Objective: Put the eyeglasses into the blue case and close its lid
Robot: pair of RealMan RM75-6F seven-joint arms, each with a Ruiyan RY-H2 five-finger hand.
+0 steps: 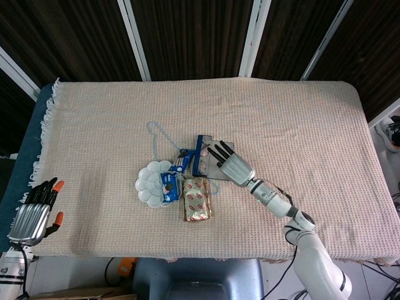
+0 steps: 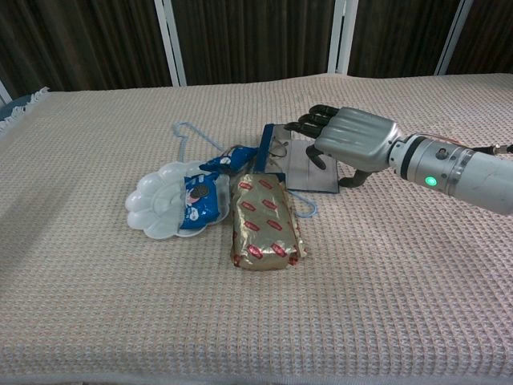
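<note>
Our right hand (image 2: pixel 353 144) is down at the open blue case (image 2: pixel 298 167), fingers spread, holding nothing. The eyeglasses (image 2: pixel 278 149) lie inside. Our left hand (image 1: pixel 34 212) is open too.

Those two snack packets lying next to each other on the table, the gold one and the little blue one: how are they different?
The gold packet is clearly the bigger one, a long block with red ovals; the blue packet is small, with white print. The gold packet lies straight on the woven cloth, while the blue packet rests partly on the white flower-shaped dish. Both are shiny sealed wrappers lying flat, side by side, and neither hand touches them.
</note>
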